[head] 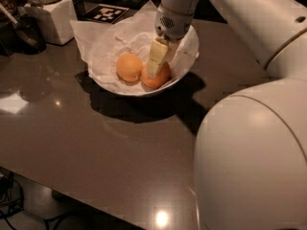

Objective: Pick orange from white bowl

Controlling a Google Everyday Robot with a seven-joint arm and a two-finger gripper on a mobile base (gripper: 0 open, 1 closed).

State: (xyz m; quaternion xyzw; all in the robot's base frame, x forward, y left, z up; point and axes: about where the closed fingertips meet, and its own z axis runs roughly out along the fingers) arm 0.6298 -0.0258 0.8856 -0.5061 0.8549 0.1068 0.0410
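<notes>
— Where is the gripper (154, 70)?

— Upper middle of the frame, down inside the white bowl (144, 93). Its pale yellowish tip hangs from the grey-and-white wrist and lies right against the upper left of the orange (161, 78).

— Spread, or clamped on the fruit?

— I cannot tell. The tip overlaps the orange from this side, and what lies behind it is hidden.

— And the orange itself?

— It sits low in the bowl, towards the near right wall, on the crumpled white paper (108, 47) that lines it. A second orange (129, 67) lies just to its left; the two look to be touching, or very nearly.

— The bowl?

— It stands on the dark, glossy table (96, 147), tilted a little so its inside faces the lower left. The paper spills over the rim at the upper left and at the right. A dark shadow spreads beneath the bowl and to its right.

— What else is there?

— A white square jar (50, 18) in the upper left corner, close beside the bowl. A black-and-white patterned card (105, 13) lies flat behind the bowl, between the jar and the arm. The white arm (249, 23) runs in from the upper right, and a big rounded white part of the robot (254, 162) fills the lower right.
</notes>
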